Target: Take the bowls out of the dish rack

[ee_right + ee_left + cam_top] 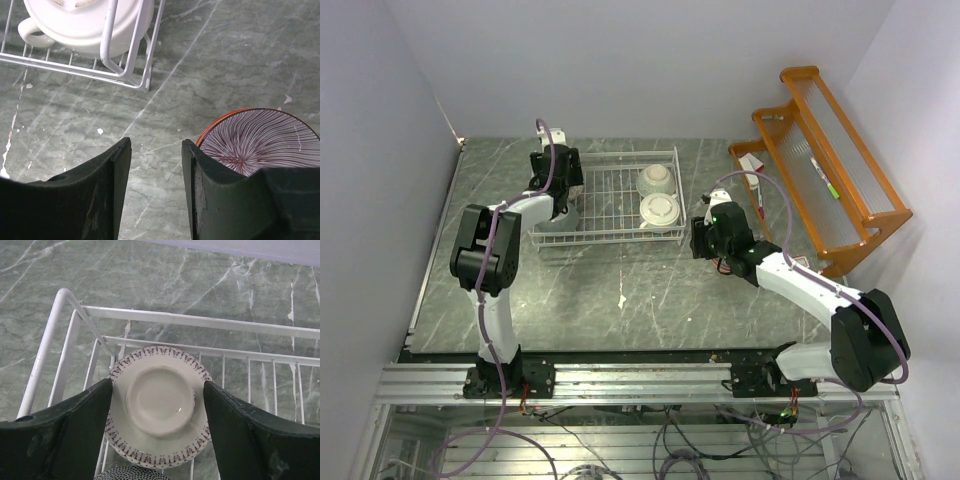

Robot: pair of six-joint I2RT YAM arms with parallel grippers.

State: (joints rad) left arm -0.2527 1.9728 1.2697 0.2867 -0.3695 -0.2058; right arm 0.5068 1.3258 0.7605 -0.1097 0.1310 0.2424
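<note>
Grey-green marbled stone covers the table (650,300), and pale walls close it on three sides. At the far middle stands the rectangular white wire dish rack (620,155), and to its right, well apart, we see an orange wooden shelf rack (820,170).

The left gripper (157,382) hangs over the left end of the dish rack. It is released, its dark fingers (75,435) spread wide on both sides of a white ceramic bowl with a brown patterned border (159,405). This bowl lies upside down on the wires, close to a corner of the rack. Just beside it, at the bottom edge of the left wrist view, a black-dotted bowl (130,474) shows only partly.

At the right end of the rack we see a cream bowl with a small handle (85,20) and, behind it, a pale upturned bowl (656,180).

The right gripper (155,150) is outside the rack, near its right corner. It is also released and nothing is between its fingers. A red-and-white striped bowl (255,145) stands on the table, partly hidden by one finger.
</note>
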